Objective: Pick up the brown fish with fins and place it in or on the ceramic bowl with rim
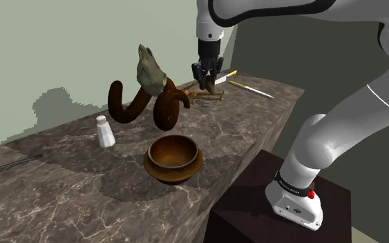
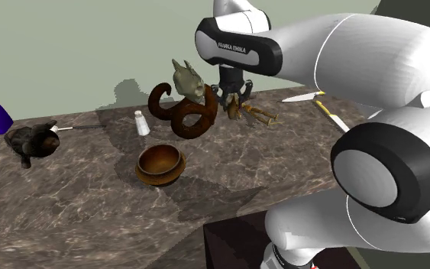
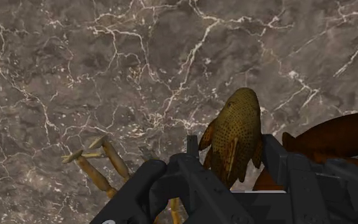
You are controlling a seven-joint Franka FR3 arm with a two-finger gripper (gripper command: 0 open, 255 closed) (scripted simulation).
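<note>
White Franka arm (image 2: 343,61): extends over dark marble-patterned table (image 1: 61,179). Coiled brown serpent figure with grey-green head (image 1: 165,103): stands between grasp site and bowl, so a low carry would likely strike it. Round brown rimmed bowl (image 1: 172,172): empty, near table's front edge. Black two-finger end effector (image 3: 233,149): clasps spotted golden-brown fish with fins (image 3: 238,124) by its rear, beside the figure; fish may pivot or slip.

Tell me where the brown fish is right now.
In the wrist view the brown fish is clasped by the gripper over the marble counter; in the shoulder view it is just right of the coiled brown figure.
</note>
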